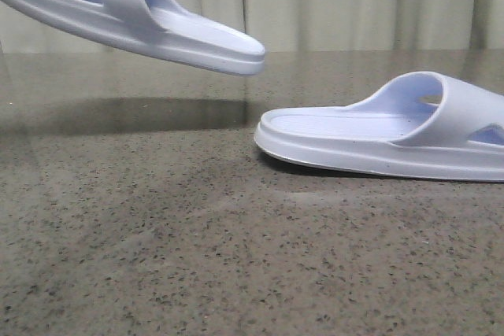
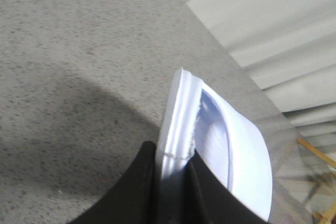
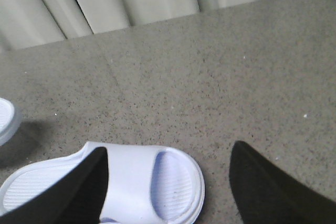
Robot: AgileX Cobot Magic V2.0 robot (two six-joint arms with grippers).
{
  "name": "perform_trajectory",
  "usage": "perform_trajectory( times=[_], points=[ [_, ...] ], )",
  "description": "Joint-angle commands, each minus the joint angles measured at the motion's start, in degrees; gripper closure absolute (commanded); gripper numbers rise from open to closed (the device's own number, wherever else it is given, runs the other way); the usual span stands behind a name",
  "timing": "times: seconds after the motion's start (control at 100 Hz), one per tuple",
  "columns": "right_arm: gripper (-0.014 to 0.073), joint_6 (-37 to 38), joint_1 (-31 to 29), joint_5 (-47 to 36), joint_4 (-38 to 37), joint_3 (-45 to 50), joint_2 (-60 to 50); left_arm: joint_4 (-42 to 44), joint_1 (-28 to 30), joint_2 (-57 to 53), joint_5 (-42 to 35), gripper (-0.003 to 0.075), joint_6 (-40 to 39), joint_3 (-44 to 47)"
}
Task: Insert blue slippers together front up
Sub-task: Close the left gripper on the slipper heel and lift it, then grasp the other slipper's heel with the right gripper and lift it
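Observation:
One pale blue slipper [image 1: 134, 9] hangs in the air at the upper left of the front view, sole down, heel end lower and toward the middle. My left gripper [image 2: 173, 153] is shut on its sole edge [image 2: 176, 124] in the left wrist view; only a dark tip of the gripper shows at the top left corner of the front view. The second blue slipper [image 1: 386, 131] lies flat on the table at the right, heel toward the middle. My right gripper [image 3: 168, 153] is open above this slipper [image 3: 136, 182], one finger [image 3: 89, 187] over its strap, the other finger [image 3: 268, 182] over bare table beyond its toe end.
The speckled grey-brown table [image 1: 197, 234] fills the views. A pale curtain [image 1: 354, 1] hangs behind its far edge. The lifted slipper's rounded end shows at the edge of the right wrist view [image 3: 6, 119]. A yellow frame [image 2: 317, 153] stands beyond the table.

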Motion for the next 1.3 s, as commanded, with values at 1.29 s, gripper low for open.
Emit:
perform_trajectory(
  times=[1.29],
  points=[
    [0.0196, 6.2, -0.2, -8.5, 10.2, -1.9, 34.7, -3.2, 0.2, -3.1, 3.1, 0.0701, 0.1, -1.5]
  ],
)
